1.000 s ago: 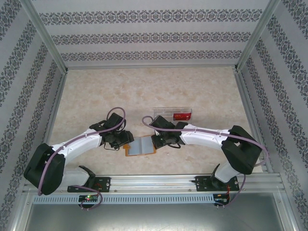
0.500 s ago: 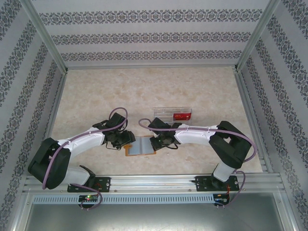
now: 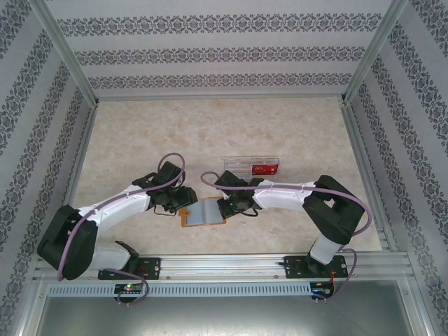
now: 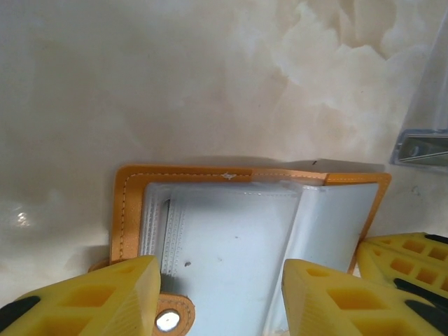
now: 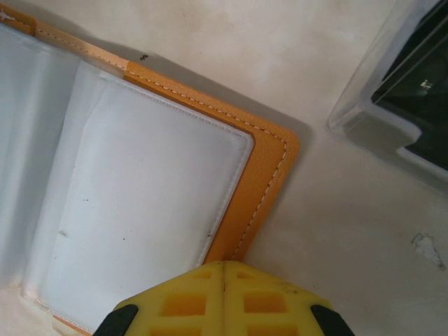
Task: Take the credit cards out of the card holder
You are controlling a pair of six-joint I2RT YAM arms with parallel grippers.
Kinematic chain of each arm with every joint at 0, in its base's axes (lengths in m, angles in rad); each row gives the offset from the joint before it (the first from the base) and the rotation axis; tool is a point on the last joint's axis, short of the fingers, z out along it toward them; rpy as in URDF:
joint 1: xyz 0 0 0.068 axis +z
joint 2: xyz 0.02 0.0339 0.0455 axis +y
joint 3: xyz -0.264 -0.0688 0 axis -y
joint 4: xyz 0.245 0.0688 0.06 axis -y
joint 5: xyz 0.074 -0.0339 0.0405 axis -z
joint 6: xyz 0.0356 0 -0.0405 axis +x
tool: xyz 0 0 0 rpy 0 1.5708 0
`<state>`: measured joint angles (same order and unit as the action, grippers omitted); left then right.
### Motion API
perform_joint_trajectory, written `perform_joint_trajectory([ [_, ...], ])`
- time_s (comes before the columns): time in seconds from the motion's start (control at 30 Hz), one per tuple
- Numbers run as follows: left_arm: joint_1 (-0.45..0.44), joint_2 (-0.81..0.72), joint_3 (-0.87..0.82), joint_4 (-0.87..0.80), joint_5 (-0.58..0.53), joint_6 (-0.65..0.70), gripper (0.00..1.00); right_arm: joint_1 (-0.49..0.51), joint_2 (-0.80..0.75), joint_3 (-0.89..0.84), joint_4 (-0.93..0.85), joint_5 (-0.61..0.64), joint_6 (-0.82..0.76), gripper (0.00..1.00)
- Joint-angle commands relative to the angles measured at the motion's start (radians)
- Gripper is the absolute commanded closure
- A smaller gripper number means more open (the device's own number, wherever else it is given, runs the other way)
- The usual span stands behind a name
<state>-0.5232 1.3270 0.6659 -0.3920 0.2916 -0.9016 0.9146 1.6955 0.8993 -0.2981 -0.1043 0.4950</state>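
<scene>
The orange-tan card holder (image 3: pixel 204 212) lies open on the table between both arms, its grey translucent pockets facing up. A whitish credit card (image 4: pixel 231 245) seems to sit inside the left pocket, and another pale face (image 5: pixel 140 203) shows through the right pocket. My left gripper (image 3: pixel 183 203) is open, its yellow fingers straddling the holder's left half (image 4: pixel 220 280) just above the snap tab. At the holder's right side, the fingertips of my shut right gripper (image 5: pixel 224 269) meet on the orange border (image 5: pixel 262 182). That gripper (image 3: pixel 227 206) has the border between its fingers.
A clear plastic compartment tray (image 3: pixel 250 165) stands just behind the right gripper, with a red card (image 3: pixel 264 168) in it. Its corner appears close by in the right wrist view (image 5: pixel 399 91). The right gripper's yellow fingers (image 4: pixel 406 266) sit near the left gripper.
The right gripper has moved down a little at the holder's right border. The left arm has shifted slightly. The holder stays open in the same spot.
</scene>
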Motion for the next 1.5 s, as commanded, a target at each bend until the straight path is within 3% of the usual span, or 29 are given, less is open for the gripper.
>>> perform_joint_trajectory([
  [0.0, -0.013, 0.028, -0.023, 0.056, 0.032, -0.005, 0.50, 0.012, 0.029, 0.000, -0.004, -0.018, 0.006, 1.00],
  [0.8, -0.035, 0.045, -0.058, 0.222, 0.143, -0.066, 0.49, 0.012, 0.040, -0.001, 0.005, -0.022, 0.011, 1.00],
  [0.93, -0.040, 0.036, -0.041, 0.214, 0.148, -0.067, 0.37, 0.011, 0.040, 0.002, 0.005, -0.022, 0.012, 1.00],
  [1.17, -0.051, -0.007, -0.014, 0.148, 0.110, -0.056, 0.32, 0.011, 0.038, 0.003, 0.007, -0.021, 0.013, 1.00],
  [1.33, -0.050, -0.058, -0.026, 0.104, 0.076, -0.047, 0.34, 0.010, 0.040, 0.002, 0.009, -0.021, 0.016, 1.00],
  [1.47, -0.053, -0.050, -0.040, 0.187, 0.135, -0.069, 0.38, 0.010, 0.042, 0.002, 0.013, -0.023, 0.020, 1.00],
])
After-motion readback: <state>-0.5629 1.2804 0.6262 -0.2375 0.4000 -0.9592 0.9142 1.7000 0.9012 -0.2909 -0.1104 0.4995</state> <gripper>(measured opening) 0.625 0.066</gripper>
